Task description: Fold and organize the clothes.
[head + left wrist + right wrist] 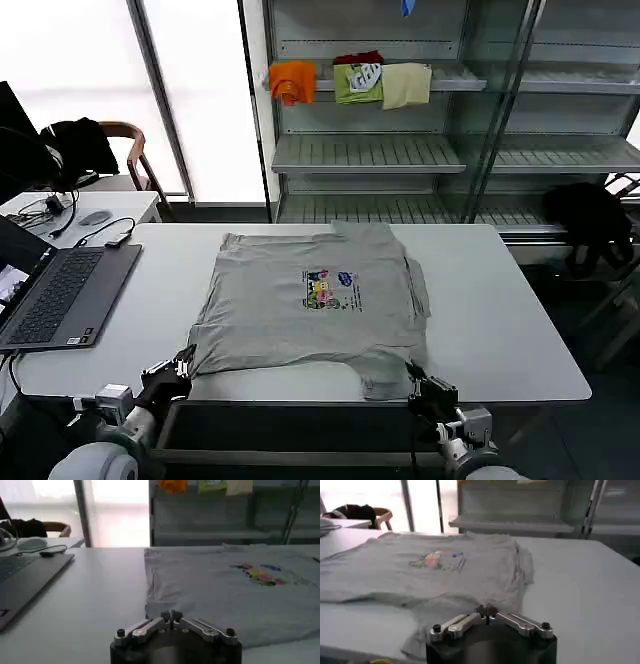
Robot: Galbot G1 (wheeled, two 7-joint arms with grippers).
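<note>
One of the clothes, a light grey top (290, 330) with a small multicoloured chest print (330, 290), lies spread flat on the white table (510, 320). Its near right hem lies at the front edge. My left gripper (186, 358) sits at the top's near left corner with its fingers shut; in the left wrist view the gripper (171, 615) rests against the hem of the top (225, 590). My right gripper (418, 377) is shut at the near right hem. In the right wrist view the gripper (485, 611) sits just before the rumpled cloth (420, 580). No cloth shows between either pair of fingers.
An open laptop (60, 295) lies on the table's left side, with a cable beside it. Behind the table, a metal shelf (400, 150) holds small orange (292, 80), green (358, 82) and cream (406, 85) folded pieces. A black garment (590, 215) hangs at the far right.
</note>
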